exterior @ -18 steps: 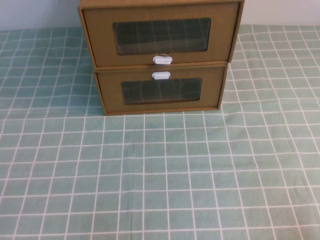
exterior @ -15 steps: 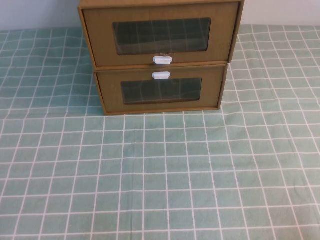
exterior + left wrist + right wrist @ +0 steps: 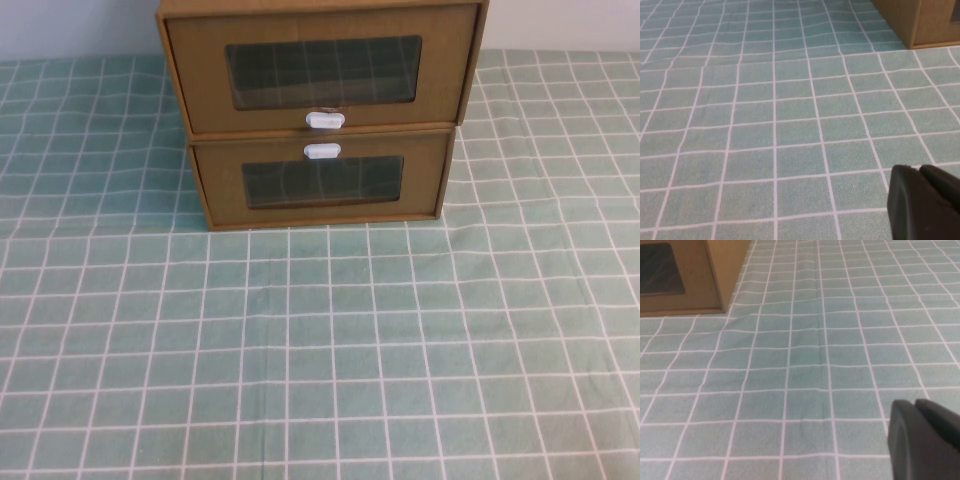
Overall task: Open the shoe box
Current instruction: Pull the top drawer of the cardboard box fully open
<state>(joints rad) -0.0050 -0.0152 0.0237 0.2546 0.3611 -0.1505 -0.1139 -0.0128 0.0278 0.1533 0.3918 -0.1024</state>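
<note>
Left gripper [image 3: 920, 174], clenched on nothing, hovers over the checked cloth [image 3: 300, 350] near the shoe box [image 3: 400, 118], off its left corner. The box stands shut, its white pulls [image 3: 324, 120] facing the robot for easy reach. Right gripper [image 3: 915, 409], likewise clenched empty, hovers off its right corner.

The upper shoe box [image 3: 320, 70] is cut off at 12 o'clock in the high view, and its dark window [image 3: 322, 72] hides whatever is inside. The left hand [image 3: 919, 172] and right hand [image 3: 915, 405] lie outside that view. Each shows only in its own wrist view, as a cropped black tip with the fingers together.
</note>
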